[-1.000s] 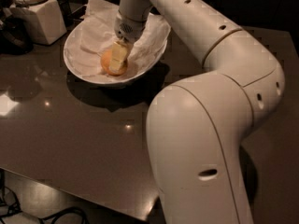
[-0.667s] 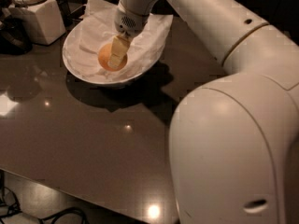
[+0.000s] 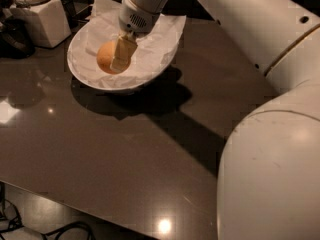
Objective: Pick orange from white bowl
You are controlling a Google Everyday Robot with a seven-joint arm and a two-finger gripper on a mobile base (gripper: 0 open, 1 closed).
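Observation:
The orange is held in my gripper over the white bowl, lifted off its crumpled white paper lining, at the back left of the dark table. My gripper reaches down over the bowl from above and sits against the orange's right side, covering part of it. The left half of the orange shows beside the gripper. The white arm runs from the gripper to the right and fills the right side of the view.
A white square lidded jar stands just left of the bowl at the table's back edge, with a dark object beside it. The table's front edge runs along the lower left, with cables on the floor below.
More of the orange's left side now shows beside the gripper. The gripper has risen a little over the bowl. The arm's big body has shifted to the right of the view.

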